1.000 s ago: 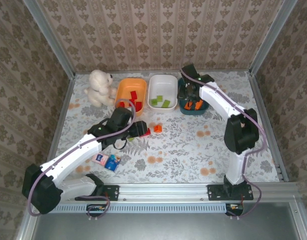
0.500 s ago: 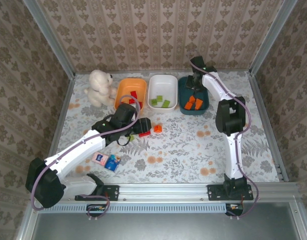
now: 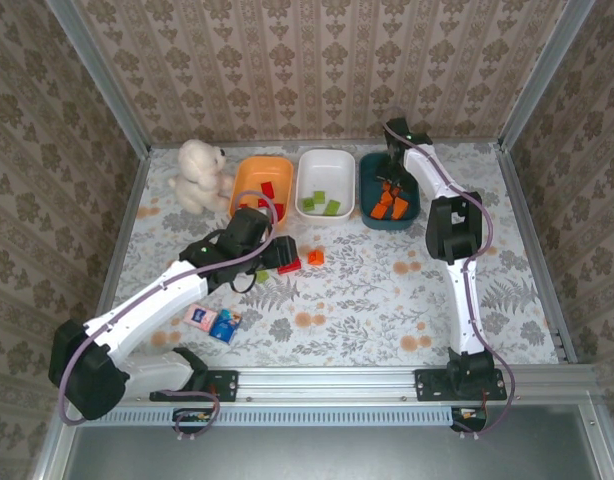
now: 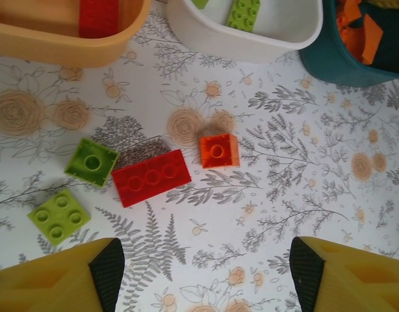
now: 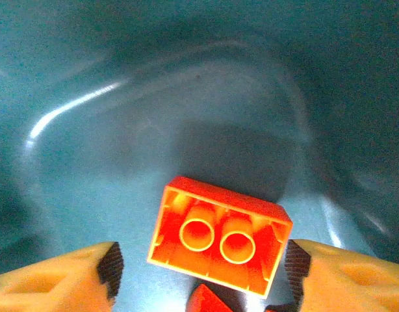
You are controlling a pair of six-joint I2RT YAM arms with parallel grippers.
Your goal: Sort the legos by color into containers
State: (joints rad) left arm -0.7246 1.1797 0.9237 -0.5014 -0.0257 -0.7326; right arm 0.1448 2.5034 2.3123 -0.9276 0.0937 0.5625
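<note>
Hovering spread wide, the left fingers (image 4: 63, 279) have the red brick (image 4: 151, 177) just ahead, slightly left, its length crossing their gap

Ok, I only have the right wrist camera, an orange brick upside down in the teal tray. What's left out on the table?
Observer: Four loose bricks on the table: a red brick, an orange brick and two lime green bricks.
Operator: Where's the left gripper?
Observer: The left gripper hangs open and empty above them.
Operator: And the other trays?
Observer: The orange tray has red bricks, the white tray has green bricks.
</note>
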